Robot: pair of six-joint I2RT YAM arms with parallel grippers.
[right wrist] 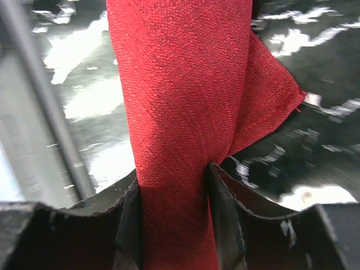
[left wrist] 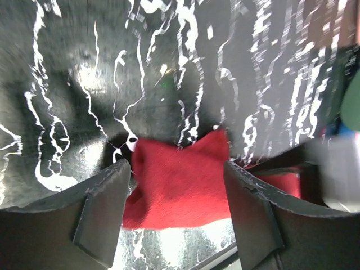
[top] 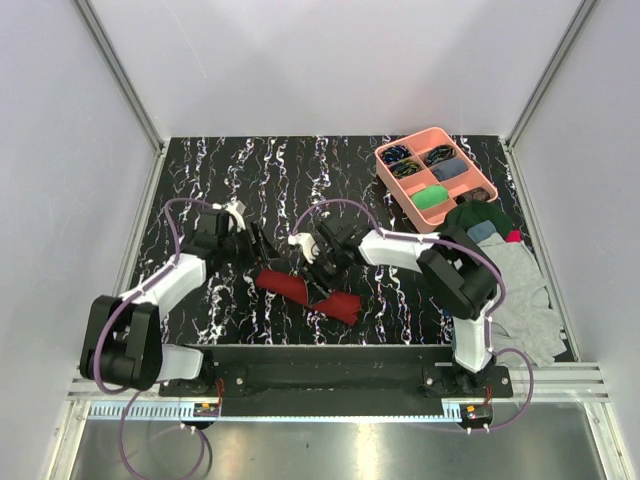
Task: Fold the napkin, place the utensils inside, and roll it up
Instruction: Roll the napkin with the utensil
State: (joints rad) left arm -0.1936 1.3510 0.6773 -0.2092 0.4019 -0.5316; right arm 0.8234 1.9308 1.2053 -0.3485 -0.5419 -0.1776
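The napkin (top: pixel 308 292) lies on the black marbled table as a dark red roll, slanting from upper left to lower right. My left gripper (top: pixel 262 246) hovers at the roll's left end. In the left wrist view the left gripper (left wrist: pixel 175 170) stands open, with that end of the napkin (left wrist: pixel 180 197) on the table below and between its fingers (left wrist: pixel 101 208). My right gripper (top: pixel 318 278) is on the roll's middle. Seen from the right wrist, the right gripper (right wrist: pixel 173 175) is shut on the napkin (right wrist: pixel 180 84), both fingers pressed against the cloth. The utensils are hidden.
A pink compartment tray (top: pixel 410 139) with small items stands at the back right. A pile of grey, green and blue clothes (top: pixel 512 285) lies along the right side. The black base plate (top: pixel 340 375) runs along the near edge. White walls close in the table.
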